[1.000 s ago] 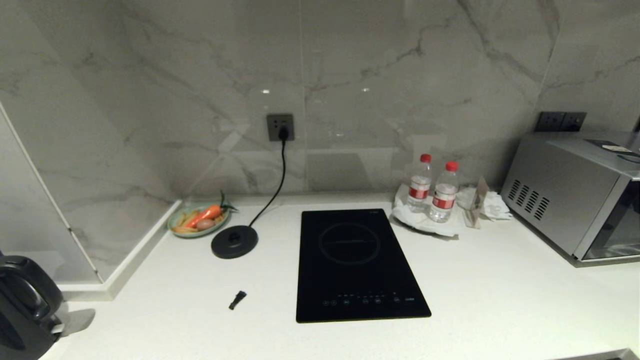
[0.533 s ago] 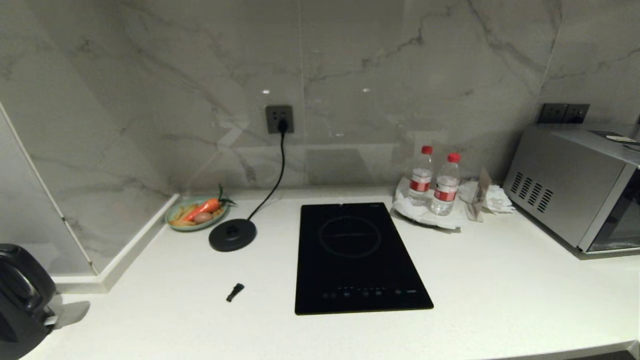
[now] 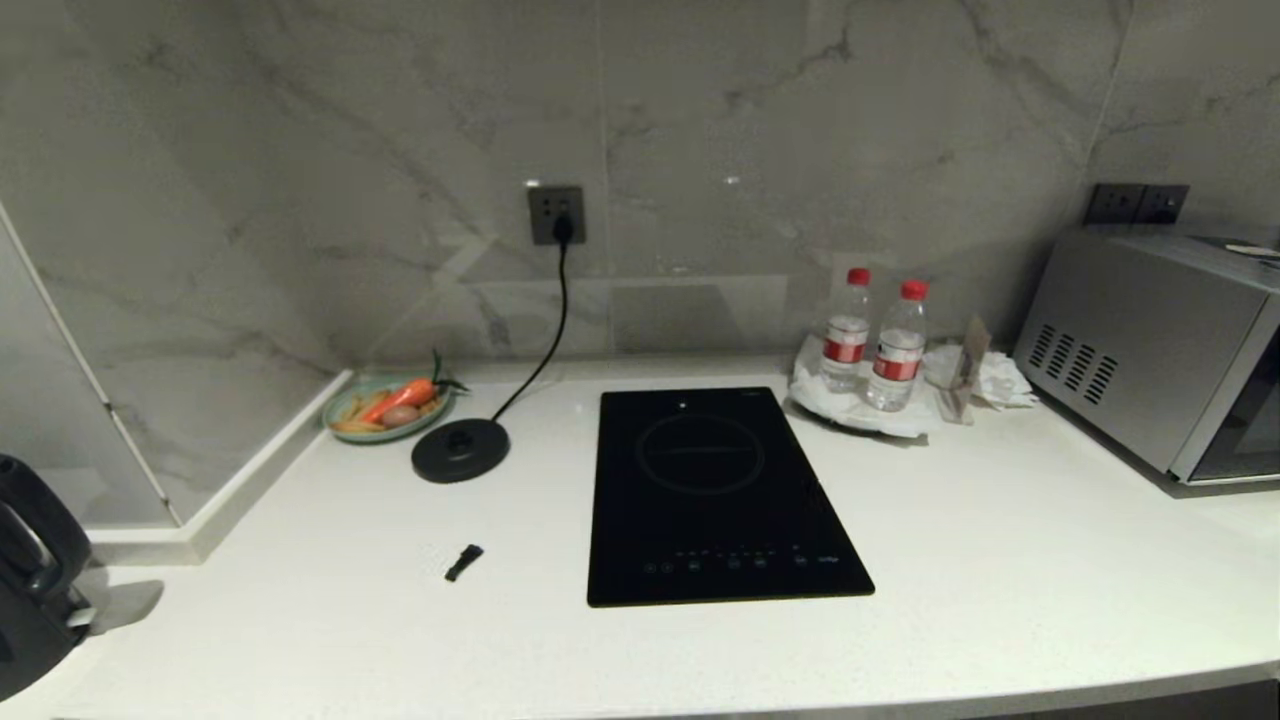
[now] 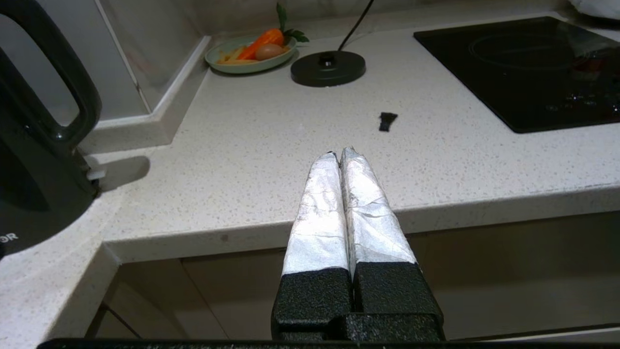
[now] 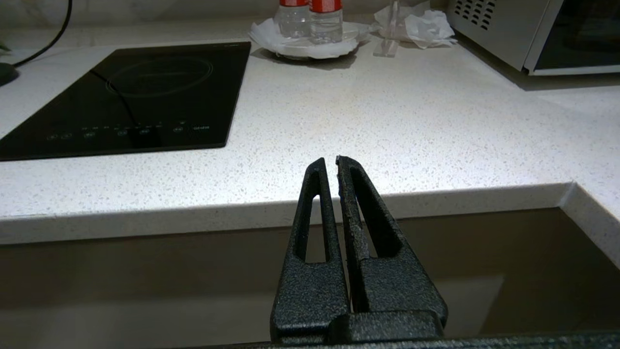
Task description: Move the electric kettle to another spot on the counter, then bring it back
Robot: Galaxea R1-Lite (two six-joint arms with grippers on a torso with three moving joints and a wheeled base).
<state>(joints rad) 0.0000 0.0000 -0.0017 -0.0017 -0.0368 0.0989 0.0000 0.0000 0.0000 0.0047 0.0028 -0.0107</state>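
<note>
Here the counter is seen broad and white, with the electric kettle stood at its far left front corner. Only in the wrist views are the left gripper and right gripper shown, both pressed closed, empty, held level before the counter's edge. A carrot is held in the green dish.
</note>
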